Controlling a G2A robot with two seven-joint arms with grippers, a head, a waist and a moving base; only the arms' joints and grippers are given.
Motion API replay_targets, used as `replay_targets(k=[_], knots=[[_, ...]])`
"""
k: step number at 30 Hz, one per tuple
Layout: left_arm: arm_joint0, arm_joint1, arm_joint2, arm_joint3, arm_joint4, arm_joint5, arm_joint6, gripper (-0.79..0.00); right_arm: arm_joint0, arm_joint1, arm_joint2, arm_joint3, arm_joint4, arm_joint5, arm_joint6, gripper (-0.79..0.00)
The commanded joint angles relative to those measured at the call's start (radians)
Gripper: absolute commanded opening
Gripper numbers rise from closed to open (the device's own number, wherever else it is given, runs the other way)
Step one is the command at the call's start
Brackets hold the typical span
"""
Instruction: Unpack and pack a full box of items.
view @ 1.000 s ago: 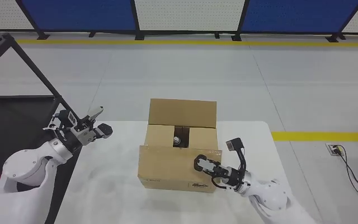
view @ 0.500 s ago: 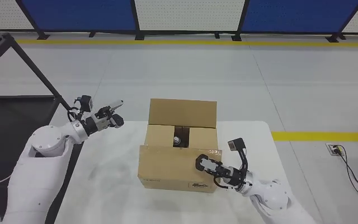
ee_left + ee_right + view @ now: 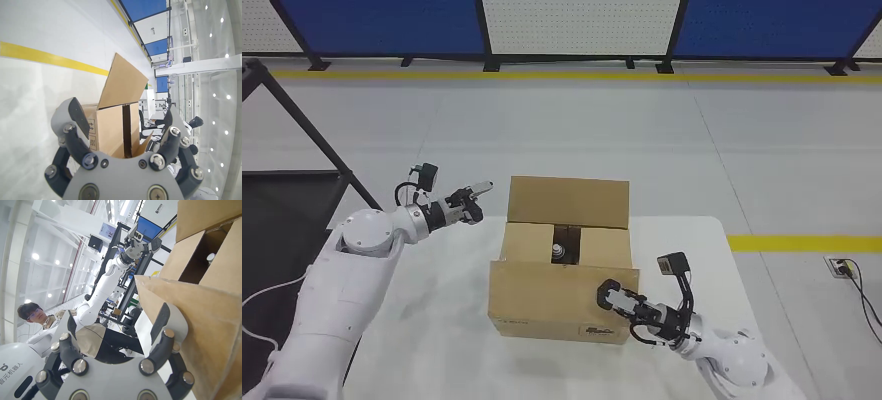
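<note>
A brown cardboard box stands open in the middle of the white table, its far flap raised. Through the gap between the inner flaps a white bottle cap shows. My left gripper hangs open in the air beside the far flap's left edge, nothing between its fingers; the box lies ahead of my left gripper. At the front right corner my right gripper is open, one finger against the front flap.
A black metal frame and a dark surface stand left of the table. Bare tabletop lies on both sides of the box. A yellow floor line runs past the table's right end.
My left arm has swung from the table's left edge toward the box, gripper now near the far flap. My right gripper has shifted slightly along the front flap.
</note>
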Motion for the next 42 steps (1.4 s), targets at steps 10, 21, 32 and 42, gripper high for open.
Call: replay_targets(k=[10, 21, 32, 42], knots=[[0.018, -0.008, 0.003, -0.01, -0.024, 0.035, 0.042, 0.0, -0.007, -0.002, -0.002, -0.016, -0.001, 0.02, -0.021, 0.0], [-0.05, -0.081, 0.103, 0.128, -0.001, -0.047, 0.134, 0.0, -0.036, -0.002, 0.025, -0.039, -0.017, 0.037, -0.023, 0.0], [-0.11, -0.158, 0.156, 0.273, -0.016, -0.123, 0.204, 0.0, -0.099, 0.006, 0.078, -0.086, -0.033, 0.043, -0.023, 0.0], [-0.144, -0.196, 0.164, 0.352, -0.023, -0.164, 0.199, 0.0, -0.099, 0.003, 0.082, -0.087, -0.032, 0.06, -0.008, 0.0]])
